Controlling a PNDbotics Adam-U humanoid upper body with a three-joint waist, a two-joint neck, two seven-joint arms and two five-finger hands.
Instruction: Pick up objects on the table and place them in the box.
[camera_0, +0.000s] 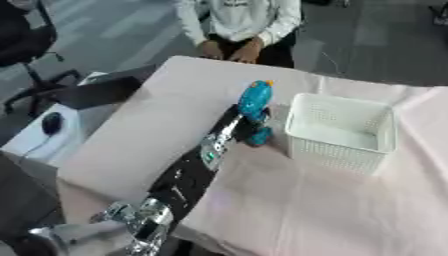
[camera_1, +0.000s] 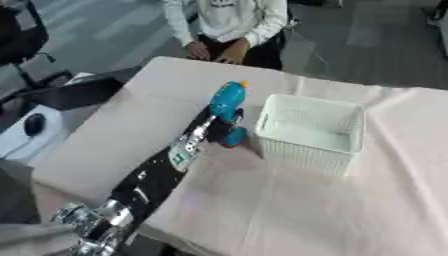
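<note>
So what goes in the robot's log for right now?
left hand: holds blue plastic toy | white plastic mesh basket: looks empty | right hand: unseen

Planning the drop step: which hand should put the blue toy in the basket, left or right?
Left. The left hand is already curled round the blue toy, right beside the white basket, on the basket's left side. The right hand shows in neither view, so using it would mean a handover.

A blue toy (camera_0: 255, 99) with a small orange tip stands tilted just left of the white perforated box (camera_0: 339, 134), which sits upright, open-topped, toward the table's (camera_0: 297, 200) far right.
</note>
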